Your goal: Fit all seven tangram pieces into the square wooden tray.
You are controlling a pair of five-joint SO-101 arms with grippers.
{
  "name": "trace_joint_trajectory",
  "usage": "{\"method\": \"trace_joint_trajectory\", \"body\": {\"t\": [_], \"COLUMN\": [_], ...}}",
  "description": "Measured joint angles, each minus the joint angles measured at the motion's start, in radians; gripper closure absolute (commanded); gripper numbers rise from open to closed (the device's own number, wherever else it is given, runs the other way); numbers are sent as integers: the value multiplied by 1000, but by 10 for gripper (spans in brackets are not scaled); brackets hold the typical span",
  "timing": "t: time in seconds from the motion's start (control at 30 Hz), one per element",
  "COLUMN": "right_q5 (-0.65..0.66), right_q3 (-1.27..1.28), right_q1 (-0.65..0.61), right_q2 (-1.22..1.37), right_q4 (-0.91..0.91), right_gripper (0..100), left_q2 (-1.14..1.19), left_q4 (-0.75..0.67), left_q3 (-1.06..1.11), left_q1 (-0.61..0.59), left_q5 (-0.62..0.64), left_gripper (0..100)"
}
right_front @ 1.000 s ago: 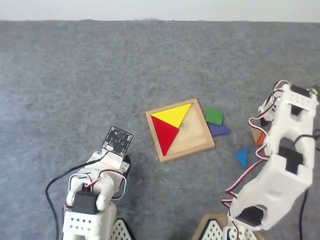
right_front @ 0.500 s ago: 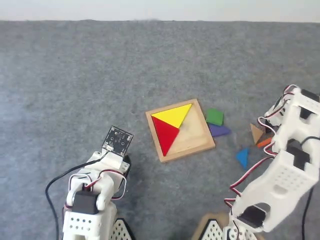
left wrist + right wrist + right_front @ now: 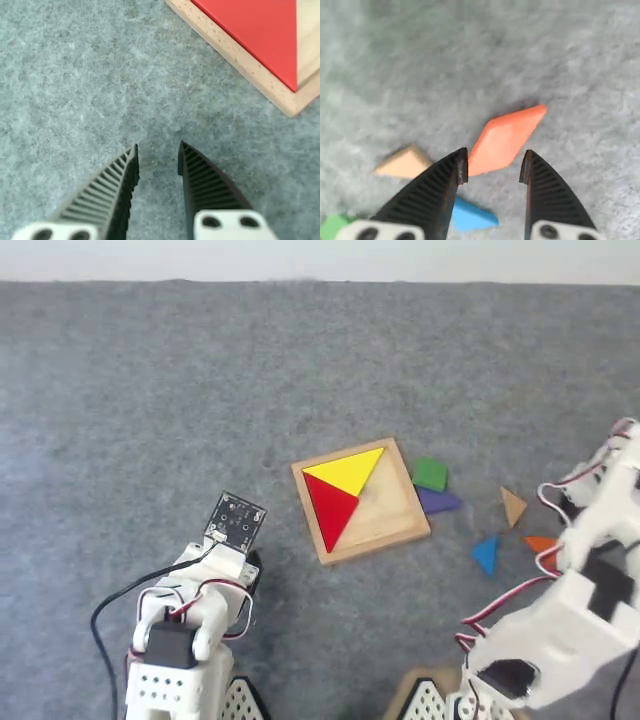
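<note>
1. Your orange piece (image 3: 541,543) lies flat right of the tray (image 3: 415,525), near the blue triangle (image 3: 485,554). Its long axis runs side to side in the high view.
2. Your right gripper (image 3: 494,167) hangs open over it, holding nothing. The left gripper (image 3: 157,156) is open too.
3. Since a second ago the right arm has drawn back rightward, and the orange piece has slid off the tan triangle (image 3: 513,506).

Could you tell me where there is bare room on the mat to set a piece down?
Bare: the grey mat beyond the tray and between it and the left pincer; also the tray's half beside the red triangle. Crowded: right of the tray, from the green square to the orange piece under the right pincer.
</note>
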Motion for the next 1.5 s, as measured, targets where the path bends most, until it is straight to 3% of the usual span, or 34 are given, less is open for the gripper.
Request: {"method": "trace_joint_trajectory", "body": {"t": [0.27,0.47,0.83,1.03,1.17,1.37,1.5], "right_q5": [15,51,84,95,98,175,327], "right_q3": [0,0,0,0,0,0,0], "right_q1": [-77,-75,-71,-71,-68,-66,-64], "right_q2": [-6,43,183,183,183,183,181], "right_q4": [43,49,-11,-32,-64,-66,-66], "right_gripper": [805,708,741,889,905,967,991], "left_q2": [0,0,0,0,0,0,0], "left_q4": [0,0,0,0,0,0,0], "left_q3": [0,0,0,0,0,0,0], "left_q1": [0,0,2,0,0,0,0], "left_q5": [0,0,0,0,0,0,0], "left_gripper": [877,877,877,877,877,877,877]}}
